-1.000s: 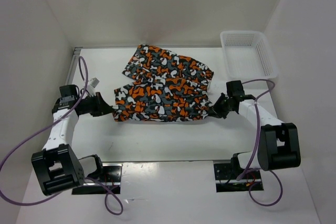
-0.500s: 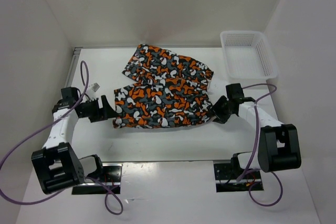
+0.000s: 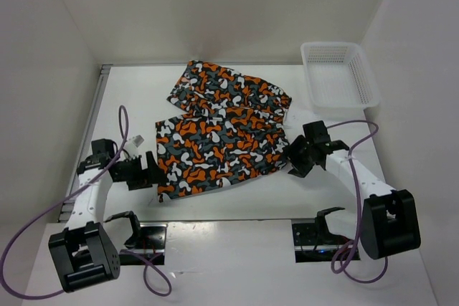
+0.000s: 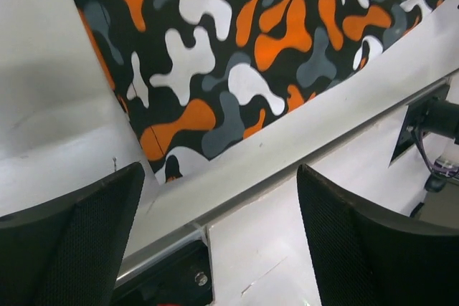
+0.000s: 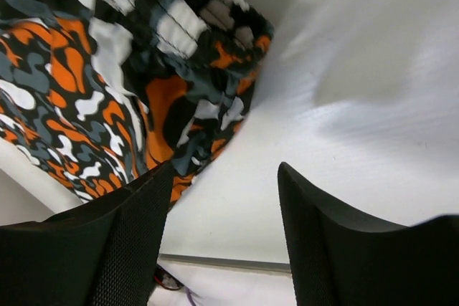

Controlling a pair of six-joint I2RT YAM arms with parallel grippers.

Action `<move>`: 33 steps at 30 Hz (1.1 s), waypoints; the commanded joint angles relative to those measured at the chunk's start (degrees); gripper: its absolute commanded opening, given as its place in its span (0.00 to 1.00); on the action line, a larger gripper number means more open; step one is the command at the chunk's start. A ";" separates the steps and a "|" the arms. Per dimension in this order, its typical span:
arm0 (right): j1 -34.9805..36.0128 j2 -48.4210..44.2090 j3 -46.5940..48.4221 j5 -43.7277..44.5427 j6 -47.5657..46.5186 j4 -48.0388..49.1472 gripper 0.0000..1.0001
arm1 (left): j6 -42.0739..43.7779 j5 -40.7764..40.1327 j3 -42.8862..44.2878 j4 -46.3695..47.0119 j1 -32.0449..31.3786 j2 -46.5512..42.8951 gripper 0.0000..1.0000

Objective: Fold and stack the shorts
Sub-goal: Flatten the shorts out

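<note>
- Shorts (image 3: 215,152) lie flat in the middle of the table (image 3: 237,204). The near panel overlaps the far one along a seam running left to right, which I read as a fold laid over.
- The near panel sits skewed, with its left corner dipping toward the table's near edge. I judge it needs squaring before it stacks neatly.
- The left gripper (image 3: 148,170) is low, just beside the near panel's left end. In the wrist view its fingers (image 4: 79,241) stand wide apart with only table and cloth edge between them, so it holds nothing.
- The right gripper (image 3: 292,157) is beside the panel's right end. Its fingers (image 5: 337,234) are parted and empty, with the hem just off to one side.
- I take it that each gripper flanks one end because the cloth has to be handled from both ends at once to stay flat.
- The basket (image 3: 369,89) sits in the far right corner, apart from the cloth, and leaves the middle free for folding.
- Count: two arms, two grippers, one basket and two camouflage panels. I cannot tell whether the panels are one pair or two.
</note>
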 commanded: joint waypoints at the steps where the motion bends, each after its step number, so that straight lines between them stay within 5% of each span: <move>1: 3.11 -2.49 -1.83 1.74 3.37 -2.60 0.67 | 0.21 1.15 -2.25 0.01 -0.07 -1.91 0.94; 7: 4.97 -2.49 -4.83 2.27 5.84 2.49 0.69 | 0.21 1.67 -11.56 8.95 -1.21 -4.71 0.94; 9: 4.97 -1.71 -3.26 3.93 5.84 3.11 0.69 | 0.21 0.71 -12.80 12.29 -1.21 -4.72 0.86; 13: 4.97 2.95 0.97 8.94 4.26 4.78 0.65 | 0.21 0.88 -14.82 16.09 -1.21 -5.87 0.56; 18: 4.97 10.86 3.43 8.95 3.73 9.17 0.60 | 0.21 -0.51 -16.14 18.64 -1.74 -7.01 0.02; 22: 4.35 14.82 4.05 9.74 3.21 13.83 0.42 | 0.21 -2.28 -16.67 20.58 -1.74 -7.01 0.00; 23: 4.35 16.39 4.66 9.74 3.21 14.62 0.22 | 0.21 -2.80 -16.67 21.10 -1.74 -7.01 0.00; 25: 4.35 17.02 4.66 9.22 3.21 14.63 0.01 | 0.21 -4.55 -14.75 21.90 -1.74 -7.01 0.00; 33: 6.19 3.96 -9.90 3.33 10.39 14.36 0.01 | 0.21 -10.18 0.26 27.96 -1.74 8.96 0.00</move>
